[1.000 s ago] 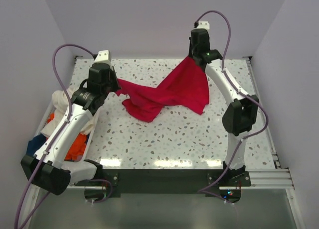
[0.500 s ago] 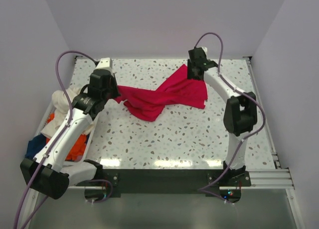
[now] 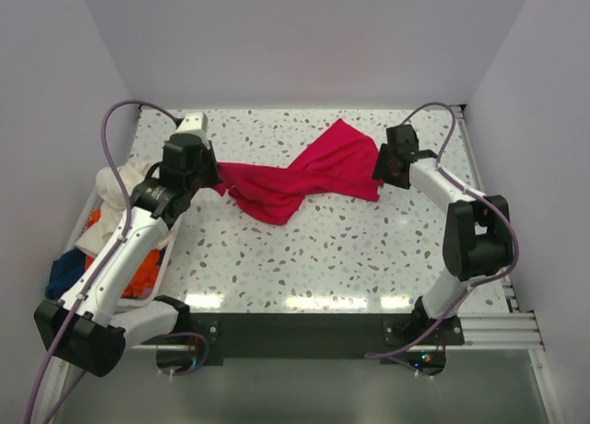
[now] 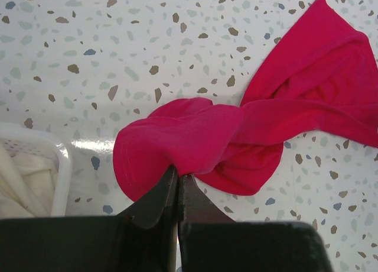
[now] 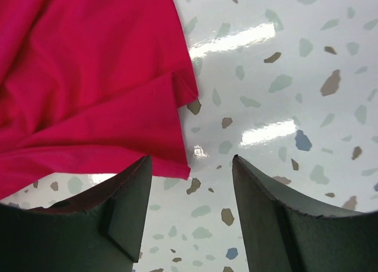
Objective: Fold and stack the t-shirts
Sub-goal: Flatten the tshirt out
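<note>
— Where is the crimson t-shirt (image 3: 304, 173)?
— Twisted and crumpled on the far half of the speckled tabletop (image 3: 323, 253).
— The left hand (image 4: 177, 176)?
— Pinched tight on the shirt's left edge.
— The right hand (image 5: 192, 165)?
— Fingers spread, gripping nothing, at the shirt's right edge.
— The rest?
— The cream t-shirt (image 3: 112, 189), orange t-shirt (image 3: 143, 272) and dark blue t-shirt (image 3: 63, 272) sit in the white basket (image 4: 65, 177) on the left.
</note>
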Tool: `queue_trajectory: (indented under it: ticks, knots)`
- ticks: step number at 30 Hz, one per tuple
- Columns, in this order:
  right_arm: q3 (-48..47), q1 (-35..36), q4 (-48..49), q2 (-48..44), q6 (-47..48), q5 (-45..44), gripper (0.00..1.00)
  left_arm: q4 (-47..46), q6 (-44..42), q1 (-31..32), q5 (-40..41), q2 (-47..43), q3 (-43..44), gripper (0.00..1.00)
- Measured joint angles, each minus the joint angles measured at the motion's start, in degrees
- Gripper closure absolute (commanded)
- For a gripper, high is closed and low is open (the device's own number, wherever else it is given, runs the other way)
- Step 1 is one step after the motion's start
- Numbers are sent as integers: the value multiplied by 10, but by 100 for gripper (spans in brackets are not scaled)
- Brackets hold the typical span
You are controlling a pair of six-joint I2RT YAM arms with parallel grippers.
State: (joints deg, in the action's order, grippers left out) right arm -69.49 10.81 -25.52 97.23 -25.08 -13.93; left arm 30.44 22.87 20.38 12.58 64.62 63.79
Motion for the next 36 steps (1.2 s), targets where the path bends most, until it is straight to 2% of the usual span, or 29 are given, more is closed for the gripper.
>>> queue_trajectory:
  ticks: [9,21,24,27,30,31,36]
  knots:
    - [20,-5,44,54,-47,72,43,-1,0,0,-4,-24,-30,100]
    - [61,-5,80,62,-77,92,47,-2,0,0,-7,-30,-42,100]
    - [71,-5,91,61,-82,94,54,-4,0,0,-11,-30,-44,100]
    - [76,-5,102,61,-85,95,69,-5,0,0,-15,-30,-46,100]
    - [78,-5,103,61,-89,96,96,-7,0,0,-16,-30,-46,100]
    - [78,-5,102,61,-89,96,100,-7,0,0,-16,-30,-46,100]
    - [75,-5,76,42,-83,85,100,-7,0,0,-3,-30,-46,100]
